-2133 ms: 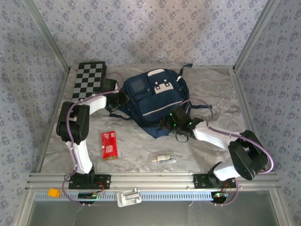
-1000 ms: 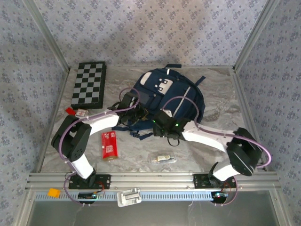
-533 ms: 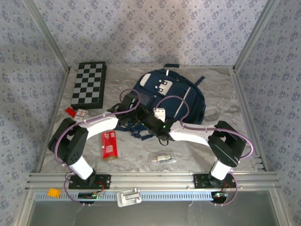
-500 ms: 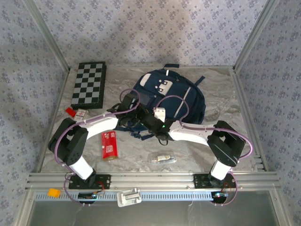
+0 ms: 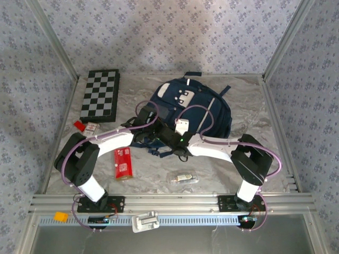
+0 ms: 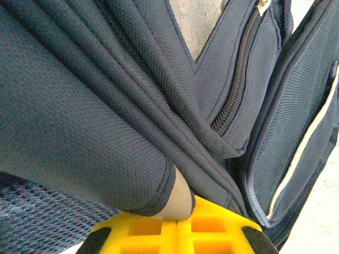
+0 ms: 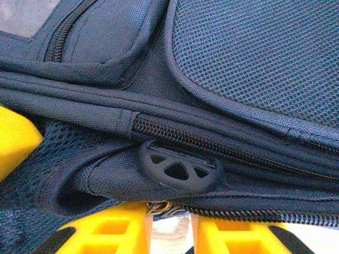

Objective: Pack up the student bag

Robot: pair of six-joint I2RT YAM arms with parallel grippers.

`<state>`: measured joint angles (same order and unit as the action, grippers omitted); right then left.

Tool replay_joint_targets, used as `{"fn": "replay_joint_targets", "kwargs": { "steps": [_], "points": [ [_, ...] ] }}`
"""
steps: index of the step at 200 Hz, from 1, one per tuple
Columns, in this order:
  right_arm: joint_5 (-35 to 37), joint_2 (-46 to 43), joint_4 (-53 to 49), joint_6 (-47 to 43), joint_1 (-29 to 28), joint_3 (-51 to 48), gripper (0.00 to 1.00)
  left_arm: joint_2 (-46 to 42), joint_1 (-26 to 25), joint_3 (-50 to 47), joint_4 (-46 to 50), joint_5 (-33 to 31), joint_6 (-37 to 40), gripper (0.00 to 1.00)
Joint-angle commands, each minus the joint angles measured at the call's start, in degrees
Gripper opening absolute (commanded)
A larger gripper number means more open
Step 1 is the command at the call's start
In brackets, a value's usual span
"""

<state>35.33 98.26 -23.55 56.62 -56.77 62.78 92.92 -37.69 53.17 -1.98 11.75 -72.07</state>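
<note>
Top external view: the student bag (image 5: 197, 108) lies on the worktop (image 5: 249, 98), your left pincer (image 6: 177, 218) clamped on its fabric, your right pincer (image 7: 169, 225) at a zip (image 7: 212, 145), grip impossible to tell; likely opening, so draw that zip next.

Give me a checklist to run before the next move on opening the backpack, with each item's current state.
1. Hold of the left gripper on the student bag: ok, fabric folds bunch at its yellow fingers.
2. Hold of the right gripper on the zipper pull: cannot tell; the metal pull sits in the gap between its fingers.
3. The zipper opened: at least partly, a row of its teeth lies bare.
4. Grippers apart from each other: cannot tell; they sit close together at the bag's near edge.
5. The red packet and chessboard ready on the table: ok, both lie outside the bag.
</note>
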Motion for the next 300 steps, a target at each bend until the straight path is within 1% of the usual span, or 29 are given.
{"fn": "replay_joint_targets", "kwargs": {
  "steps": [1,51,95,115,152,173,188,210,225,242,274,300],
  "points": [
    [1.9,-2.3,-1.3,1.2,-0.1,-0.9,0.25,-3.8,-0.8,0.9,-2.8,1.4,0.9,0.00],
    [-1.4,-0.5,1.6,-2.6,2.3,-0.2,0.30,-3.7,-0.8,1.3,-2.0,1.2,1.7,0.00],
    [-0.9,1.4,1.4,-2.5,3.3,0.5,0.29,-3.5,-0.8,1.3,-2.7,1.2,1.5,0.00],
    [-1.5,2.0,3.2,-3.6,3.8,0.3,0.26,-3.3,-0.8,2.0,-2.1,1.7,2.0,0.00],
    [-1.2,2.7,3.0,-5.1,4.2,0.8,0.20,-3.8,-0.8,2.3,-1.5,1.2,2.4,0.00],
    [-1.8,2.3,4.1,-7.0,4.4,0.3,0.18,-3.8,-0.8,2.6,-1.2,1.2,2.6,0.00],
    [-2.3,1.5,5.5,-9.4,4.4,-0.3,0.15,-3.7,-0.7,2.6,-0.9,1.0,2.8,0.00],
    [-2.6,0.2,4.4,-11.4,4.1,-0.6,0.10,-3.8,-0.3,3.1,0.5,-0.1,3.6,0.00],
    [-4.1,-1.1,3.9,-12.2,4.0,-1.6,0.06,-3.7,0.6,3.0,0.3,-0.1,4.0,0.00],
    [-6.9,-2.9,3.4,-13.0,4.0,-3.3,0.00,-3.3,3.5,3.5,0.7,1.6,5.0,0.00],
    [-10.6,-8.6,3.2,-13.3,4.0,-9.5,0.00,-2.4,6.9,3.7,1.6,1.4,6.8,0.00],
    [-10.8,-14.9,-0.6,-9.8,4.4,-15.4,0.00,-0.3,10.0,5.4,2.7,2.1,8.5,0.00]
  ]
}}
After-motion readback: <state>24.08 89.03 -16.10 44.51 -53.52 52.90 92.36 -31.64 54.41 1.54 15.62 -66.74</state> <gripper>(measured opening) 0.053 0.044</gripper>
